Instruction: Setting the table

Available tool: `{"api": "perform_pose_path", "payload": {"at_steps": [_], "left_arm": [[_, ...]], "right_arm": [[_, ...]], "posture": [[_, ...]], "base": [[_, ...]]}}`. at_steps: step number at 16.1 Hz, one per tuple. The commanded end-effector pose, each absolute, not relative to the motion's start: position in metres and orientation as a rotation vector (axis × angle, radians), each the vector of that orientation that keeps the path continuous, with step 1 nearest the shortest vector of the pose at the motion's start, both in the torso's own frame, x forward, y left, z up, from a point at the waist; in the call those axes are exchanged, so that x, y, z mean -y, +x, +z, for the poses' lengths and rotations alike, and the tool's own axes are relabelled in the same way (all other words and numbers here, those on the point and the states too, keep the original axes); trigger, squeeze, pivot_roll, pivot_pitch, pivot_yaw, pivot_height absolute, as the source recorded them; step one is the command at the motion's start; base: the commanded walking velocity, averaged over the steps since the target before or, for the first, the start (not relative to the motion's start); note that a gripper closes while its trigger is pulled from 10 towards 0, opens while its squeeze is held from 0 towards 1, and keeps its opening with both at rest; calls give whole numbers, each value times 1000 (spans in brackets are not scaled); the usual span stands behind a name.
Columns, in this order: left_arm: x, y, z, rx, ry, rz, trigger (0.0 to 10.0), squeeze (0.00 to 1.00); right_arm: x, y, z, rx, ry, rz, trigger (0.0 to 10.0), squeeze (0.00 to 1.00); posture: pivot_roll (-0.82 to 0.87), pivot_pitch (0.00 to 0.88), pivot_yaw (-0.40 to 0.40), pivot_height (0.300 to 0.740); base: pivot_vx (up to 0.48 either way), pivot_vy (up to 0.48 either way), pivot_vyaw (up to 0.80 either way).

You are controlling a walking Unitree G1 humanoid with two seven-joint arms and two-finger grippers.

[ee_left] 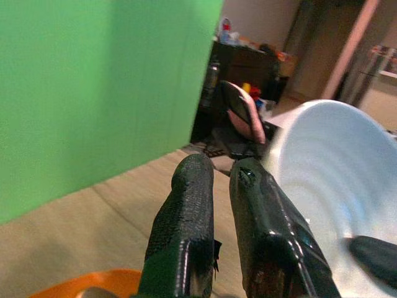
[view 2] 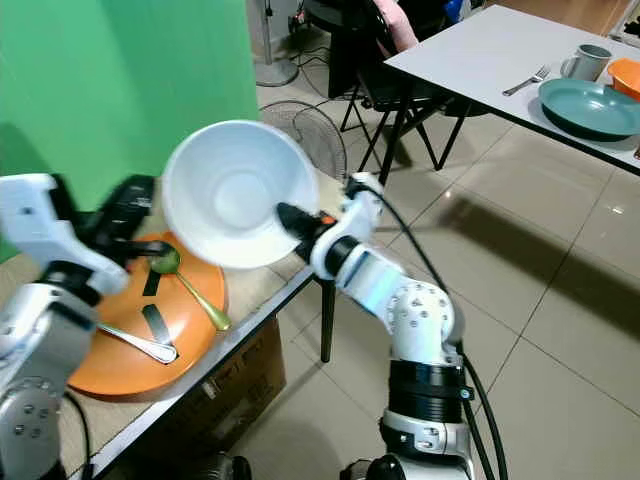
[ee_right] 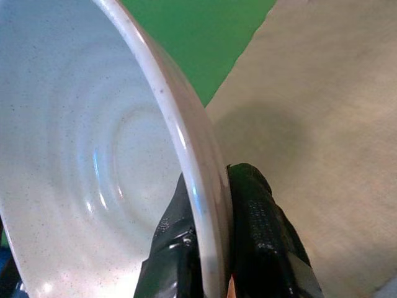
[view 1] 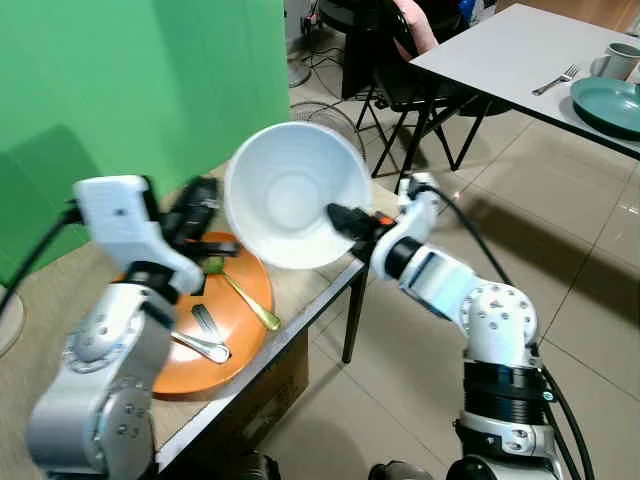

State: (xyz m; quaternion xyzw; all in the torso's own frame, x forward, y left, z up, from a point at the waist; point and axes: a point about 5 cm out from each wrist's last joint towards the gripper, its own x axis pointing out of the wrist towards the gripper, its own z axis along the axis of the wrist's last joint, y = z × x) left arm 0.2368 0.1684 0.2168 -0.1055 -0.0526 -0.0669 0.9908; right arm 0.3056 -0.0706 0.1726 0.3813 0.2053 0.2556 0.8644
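My right gripper (view 1: 340,217) is clamped on the rim of the white bowl (view 1: 290,195), held tilted in the air above the wooden surface (view 1: 60,300). My left gripper (ee_left: 223,205), fingers slightly apart and holding nothing, hovers at the bowl's 9 o'clock. Below lies the orange plate (view 1: 245,335) carrying a gold spoon (view 1: 252,303) and a silver spoon (view 1: 200,346). At 2 o'clock a white table (view 1: 500,50) already bears a teal plate (view 1: 608,105), fork (view 1: 556,80) and mug (view 1: 620,60). I judge the setting partly done: the bowl remains undelivered.
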Motion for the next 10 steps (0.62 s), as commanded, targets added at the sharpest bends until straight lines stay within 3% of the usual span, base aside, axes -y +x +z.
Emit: {"api": "perform_pose_path", "payload": {"at_steps": [1,4,5,6,8,10], "left_arm": [[-169,236,218,118,-207,-119,10000,1000],[-173,235,221,144,-199,-90,10000,945],[-173,232,220,137,-180,-95,10000,0],[-174,227,207,64,-78,-85,10000,0],[-176,223,196,30,13,-62,10000,0],[-173,222,184,-2,114,-45,10000,0]], "right_arm": [[69,307,181,-393,810,548,0,0],[87,313,179,-354,790,438,0,0],[105,317,179,-306,708,350,0,0],[131,314,183,-240,520,302,10000,0],[149,303,187,-164,263,301,10000,0],[162,288,188,-129,238,245,10000,0]], "posture": [[-58,27,42,740],[-57,23,40,740],[-54,22,38,740],[-54,22,38,740],[-63,27,39,740],[-73,34,40,740]], "base": [[0,0,0],[0,0,0],[0,0,0],[0,0,0],[0,0,0],[0,0,-709]]}}
